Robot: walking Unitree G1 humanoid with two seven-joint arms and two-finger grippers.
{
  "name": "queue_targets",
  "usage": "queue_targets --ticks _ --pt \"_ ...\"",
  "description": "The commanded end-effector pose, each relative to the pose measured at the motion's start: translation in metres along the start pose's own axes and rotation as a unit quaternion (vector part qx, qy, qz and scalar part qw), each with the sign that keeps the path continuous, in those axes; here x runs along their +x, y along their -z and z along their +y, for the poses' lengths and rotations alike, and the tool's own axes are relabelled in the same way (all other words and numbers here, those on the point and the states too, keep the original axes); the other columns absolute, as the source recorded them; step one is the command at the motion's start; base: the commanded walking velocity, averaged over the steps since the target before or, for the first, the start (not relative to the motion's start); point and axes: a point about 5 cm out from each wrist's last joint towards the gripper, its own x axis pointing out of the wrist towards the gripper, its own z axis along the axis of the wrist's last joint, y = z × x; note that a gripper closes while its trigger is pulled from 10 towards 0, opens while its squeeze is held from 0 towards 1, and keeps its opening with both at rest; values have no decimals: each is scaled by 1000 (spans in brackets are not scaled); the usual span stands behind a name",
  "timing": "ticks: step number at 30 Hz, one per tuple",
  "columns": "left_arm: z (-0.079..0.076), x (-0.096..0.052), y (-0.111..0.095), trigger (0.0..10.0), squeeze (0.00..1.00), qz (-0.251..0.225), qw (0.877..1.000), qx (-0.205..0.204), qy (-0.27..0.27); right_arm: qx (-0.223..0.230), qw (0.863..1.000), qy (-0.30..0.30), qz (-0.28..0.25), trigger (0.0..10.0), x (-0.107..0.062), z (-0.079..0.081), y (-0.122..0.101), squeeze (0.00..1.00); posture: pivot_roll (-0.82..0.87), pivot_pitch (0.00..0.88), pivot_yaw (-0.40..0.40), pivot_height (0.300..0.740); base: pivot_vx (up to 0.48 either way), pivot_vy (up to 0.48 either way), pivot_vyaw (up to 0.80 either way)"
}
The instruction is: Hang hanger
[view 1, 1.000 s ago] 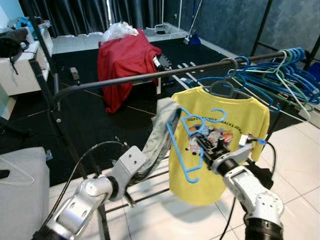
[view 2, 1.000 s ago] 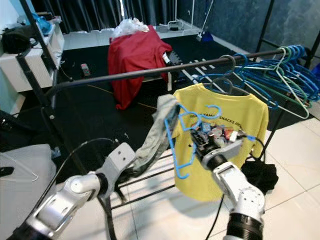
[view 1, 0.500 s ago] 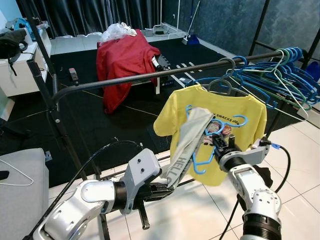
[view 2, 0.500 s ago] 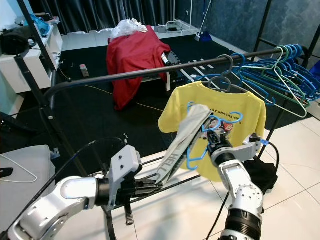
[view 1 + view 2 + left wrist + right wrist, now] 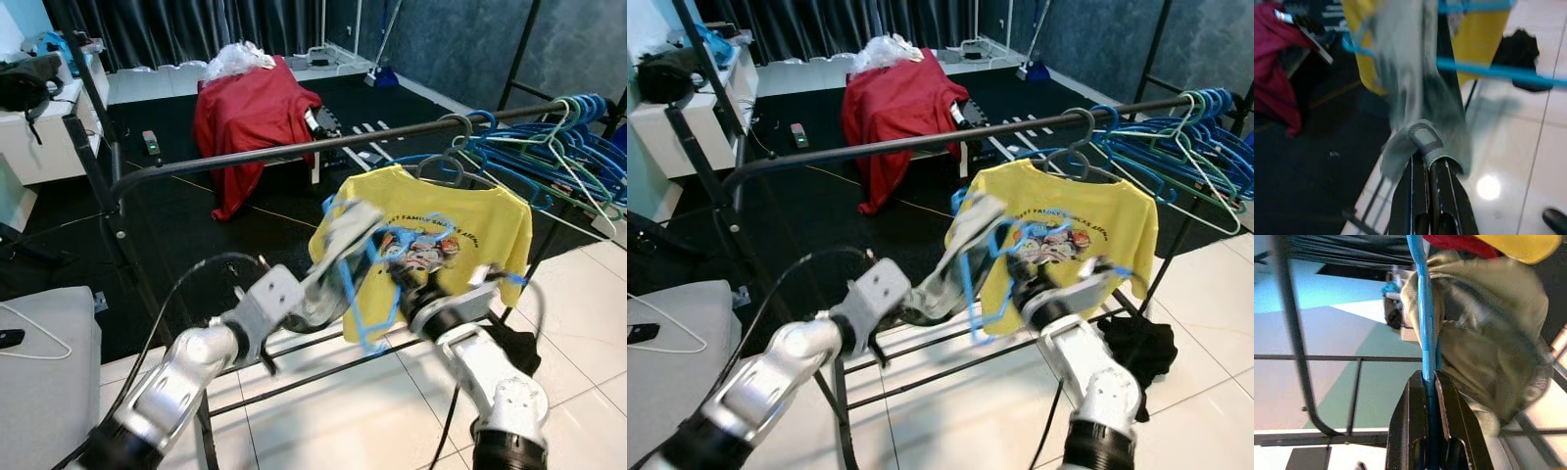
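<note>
Left eye view, read from left to right: a white shelf (image 5: 44,147) stands at about ten o'clock with a dark bag (image 5: 24,86) on top, and a pale grey cushion (image 5: 44,377) lies at eight o'clock. The left gripper (image 5: 315,300) reaches up from seven o'clock toward the middle of the scene, its two black fingers pressed together on the hem of a grey garment (image 5: 338,255); in the left wrist view the cloth (image 5: 1420,112) folds over the fingertips (image 5: 1422,171) and rises past a blue bar. A black clothes rail (image 5: 294,149) crosses from nine o'clock to two o'clock, and behind it at twelve o'clock a red cloth (image 5: 250,122) is draped over a piece of furniture, with a white plastic bag (image 5: 235,59) on top. Just below the rail at the centre, the blue hanger (image 5: 367,264) is tangled with the grey garment and is not hooked on the rail. The right gripper (image 5: 404,291) comes in from five o'clock and is clamped on the hanger's blue bar, as the right wrist view shows, with the bar (image 5: 1425,333) running straight out from between the closed fingers. Behind it a yellow T-shirt (image 5: 470,230) hangs from the rail on a grey hanger (image 5: 446,162). At two o'clock a bunch of blue and green hangers (image 5: 549,147) hangs on the rail, and a black cloth (image 5: 514,348) lies on the white tiles at four o'clock.
</note>
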Motion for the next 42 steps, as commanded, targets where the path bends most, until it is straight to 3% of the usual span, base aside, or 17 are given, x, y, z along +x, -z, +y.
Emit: queue_targets --ticks 1,5,6,8,13,16,19,25,28,32,38,41,42 --pt "-4 -3 0 10000 0 -11 1000 1 25 8 999 -4 -30 0 -2 5 -11 0 -80 79 15 735 0 0 0" --pt "-26 -20 -25 10000 0 -87 984 -69 140 2 999 8 -51 0 -1 2 -20 0 -65 90 3 735 0 0 0" --pt "-26 -20 -25 10000 0 -87 984 -69 140 2 999 8 -51 0 -1 2 -20 0 -65 90 3 735 0 0 0" --pt "-38 -31 -30 10000 0 -94 973 -71 200 6 998 9 -65 0 1 3 -24 0 -63 92 1 735 0 0 0" --pt "-43 -36 -29 10000 0 -89 968 -66 224 10 997 6 -72 0 2 5 -26 0 -63 92 1 735 0 0 0" --pt "-54 -51 -28 10000 0 -81 949 -74 295 35 993 1 -113 0 3 8 -38 0 -64 94 0 735 0 0 0" --pt "-59 -54 -32 10000 0 -87 942 -81 315 60 988 0 -143 0 5 10 -47 0 -60 93 -2 735 0 0 0" --pt "-62 -46 -42 10000 0 -103 943 -103 300 48 991 2 -123 0 10 13 -40 0 -64 91 -3 735 0 0 0" --pt "-68 -28 -70 10000 0 -142 937 -163 275 32 996 8 -84 0 19 16 -19 0 -67 86 -2 735 0 0 0" --pt "-69 -13 -83 10000 0 -154 940 -193 234 38 997 6 -61 0 24 19 -7 0 -69 85 -2 735 0 0 0" --pt "-69 -9 -85 10000 0 -153 943 -198 219 39 998 4 -49 0 25 20 -1 0 -69 85 -2 735 0 0 0" --pt "-70 -7 -89 10000 0 -151 942 -207 218 38 999 3 -34 0 26 22 6 0 -72 88 -1 735 0 0 0" --pt "-74 -8 -93 10000 0 -147 936 -222 229 39 999 4 -26 0 28 22 10 0 -73 89 -3 735 0 0 0"
